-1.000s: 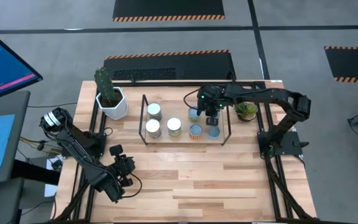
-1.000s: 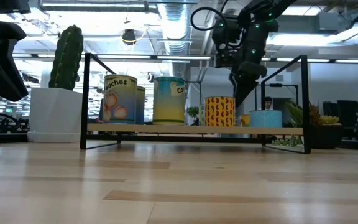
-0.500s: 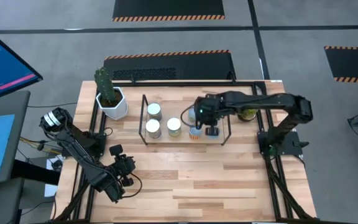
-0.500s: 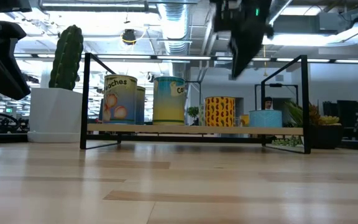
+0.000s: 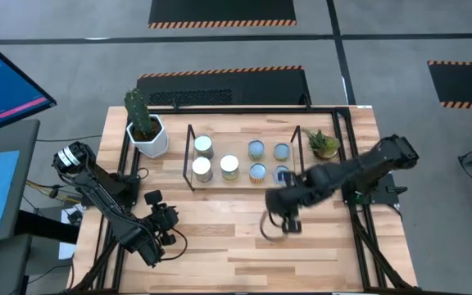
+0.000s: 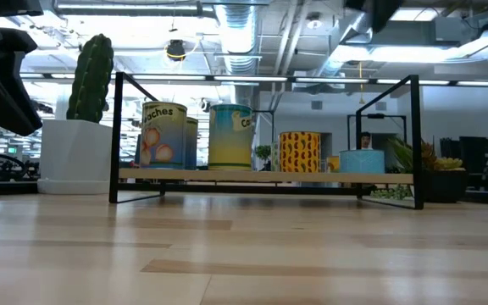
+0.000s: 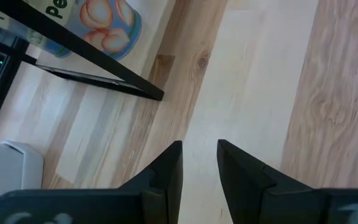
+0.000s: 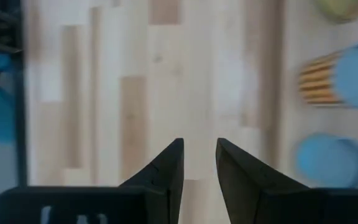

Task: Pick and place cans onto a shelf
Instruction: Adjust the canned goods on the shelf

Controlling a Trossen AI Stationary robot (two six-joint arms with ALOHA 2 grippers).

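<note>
My right gripper [image 5: 275, 223], narrowly parted and empty, hangs below centre of the high view. The cans [image 5: 256, 171] stand upright on the shelf [image 5: 299, 156], whose long axis runs left-right. My left gripper [image 5: 161, 230] waits lower left, narrowly parted.

A tall green cactus [image 5: 137, 111] is standing in a white faceted pot [image 5: 150, 137] at the wooden desk's [image 5: 244, 242] far left corner. A small spiky green plant [image 5: 324, 144] is sitting near the far right edge. A blue-lit monitor [image 5: 2, 78] is glowing beyond the desk's left side.
</note>
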